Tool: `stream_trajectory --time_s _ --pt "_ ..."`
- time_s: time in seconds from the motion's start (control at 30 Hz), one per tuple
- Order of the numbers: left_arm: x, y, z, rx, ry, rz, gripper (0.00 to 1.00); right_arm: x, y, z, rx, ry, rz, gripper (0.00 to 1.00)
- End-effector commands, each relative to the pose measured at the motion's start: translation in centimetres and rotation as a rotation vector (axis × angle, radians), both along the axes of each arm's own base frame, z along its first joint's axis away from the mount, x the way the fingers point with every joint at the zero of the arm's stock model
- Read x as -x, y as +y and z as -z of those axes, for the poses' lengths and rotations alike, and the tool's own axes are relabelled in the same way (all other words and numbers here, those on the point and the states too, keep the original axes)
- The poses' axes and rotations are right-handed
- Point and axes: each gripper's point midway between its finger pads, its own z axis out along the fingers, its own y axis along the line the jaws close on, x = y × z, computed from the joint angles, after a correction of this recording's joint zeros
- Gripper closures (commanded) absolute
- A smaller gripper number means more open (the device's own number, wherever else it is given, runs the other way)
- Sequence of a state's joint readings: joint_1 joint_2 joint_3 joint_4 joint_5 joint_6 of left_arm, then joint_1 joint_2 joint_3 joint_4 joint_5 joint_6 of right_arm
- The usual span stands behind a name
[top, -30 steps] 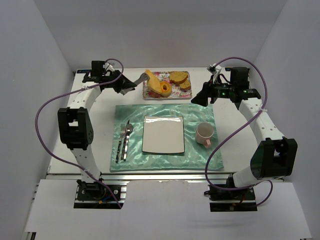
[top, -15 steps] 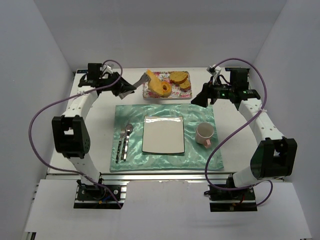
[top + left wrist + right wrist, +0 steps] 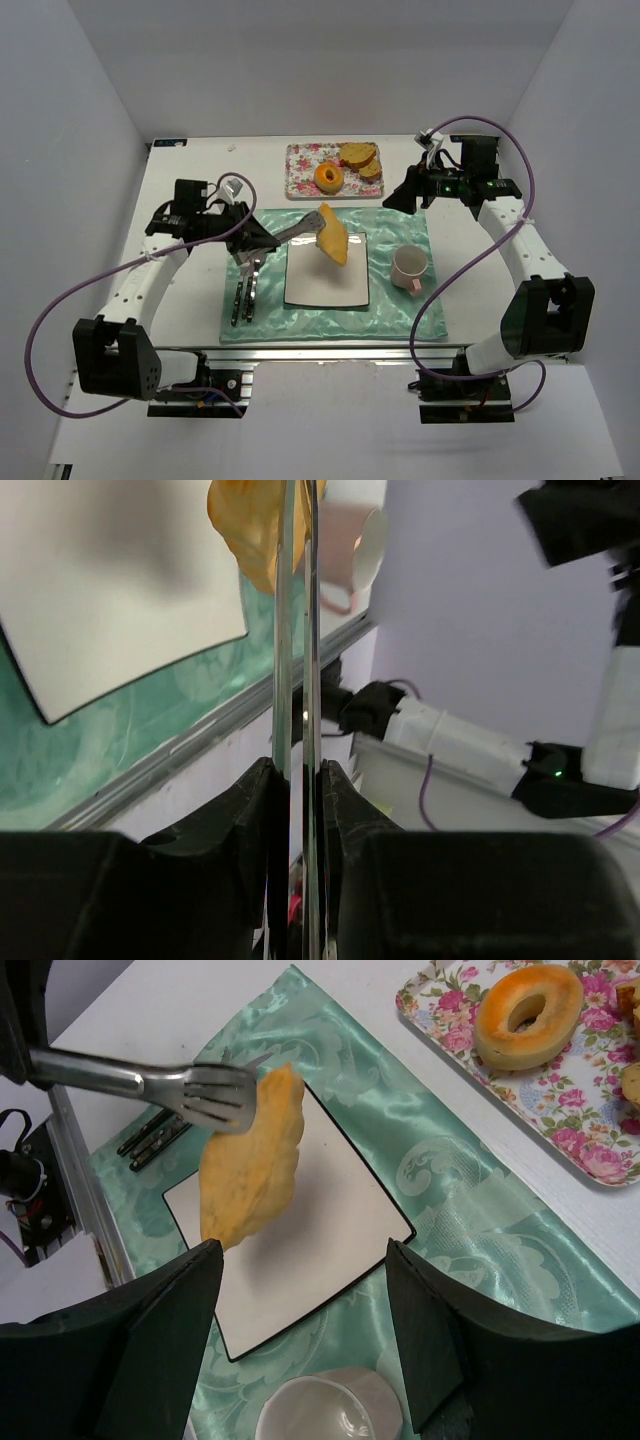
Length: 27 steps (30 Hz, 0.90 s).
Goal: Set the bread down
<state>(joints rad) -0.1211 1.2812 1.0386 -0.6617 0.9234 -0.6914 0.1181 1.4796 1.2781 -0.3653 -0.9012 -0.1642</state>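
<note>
Bread roll (image 3: 333, 237) hangs in the air over the far half of the white square plate (image 3: 325, 290), pinched at its upper edge by the toothed tips of metal tongs (image 3: 290, 232). The left hand (image 3: 248, 234) is pressed together on the tongs' two blades, as its wrist view shows, with the blades nearly touching between its fingers (image 3: 255, 800).

The roll looks light, plump and able to hold its shape. It curves and hangs below the tips, and the crumb probably tears or crushes under a hard squeeze. Its crust edge is likely the firmest place to take hold. A grip that bites only one edge lets the roll swing, so a slow descent toward the plate seems wise before release.

The plate's surface is bare, so nothing blocks the drop. Left of the plate lies cutlery (image 3: 247, 285) on the green placemat (image 3: 400, 312), directly under the tongs' handle. To the right of the plate stands a pink mug (image 3: 410, 266), which the roll could clip if it swings wide. Beyond the plate, on the table (image 3: 190, 170), a floral tray (image 3: 300, 172) carries a ring-shaped bun (image 3: 329, 178) and toast slices (image 3: 360, 157). The right hand (image 3: 402, 196) hovers beyond the plate's far right corner, fingers spread and holding nothing, well clear of the drop.
</note>
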Motion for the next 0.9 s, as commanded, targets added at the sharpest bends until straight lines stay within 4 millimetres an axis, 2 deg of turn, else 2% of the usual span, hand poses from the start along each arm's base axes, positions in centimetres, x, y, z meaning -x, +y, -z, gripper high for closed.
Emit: stream_trajectory --time_s 0.0,0.1,0.27,0.37,0.4,0.43,0.53,0.73,0.87 --pt "2.5 0.4 1.6 -0.043 0.034 0.059 1.0 -0.2 0.2 -1.6 -0.025 -0.037 -0.023 0.28" --pt "3.1 0.6 3.4 -0.084 0.073 0.068 1.0 -0.2 0.2 -1.6 -0.028 -0.035 -0.023 0.28" --pt "3.2 0.4 5.3 -0.134 0.113 0.094 1.0 0.1 0.2 -1.7 -0.026 -0.041 -0.019 0.28" --pt "2.9 0.2 5.2 -0.152 0.107 0.109 0.82 0.3 0.1 -1.7 -0.022 -0.044 -0.015 0.28" --pt "2.9 0.2 5.0 -0.156 0.103 0.113 0.72 0.3 0.0 -1.6 -0.021 -0.042 -0.012 0.28" --pt "2.7 0.3 4.8 -0.169 0.093 0.108 0.55 0.3 0.0 -1.6 -0.02 -0.044 -0.012 0.28" --pt "2.7 0.4 4.7 -0.186 0.091 0.105 0.44 0.4 0.1 -1.4 -0.021 -0.039 -0.015 0.28" --pt "2.2 0.8 4.2 -0.226 0.072 0.086 0.4 0.1 0.1 -1.3 -0.02 -0.037 -0.015 0.28" --pt "0.3 1.6 3.5 -0.295 0.022 0.03 0.44 0.0 0.1 -1.3 -0.023 -0.037 -0.019 0.28"
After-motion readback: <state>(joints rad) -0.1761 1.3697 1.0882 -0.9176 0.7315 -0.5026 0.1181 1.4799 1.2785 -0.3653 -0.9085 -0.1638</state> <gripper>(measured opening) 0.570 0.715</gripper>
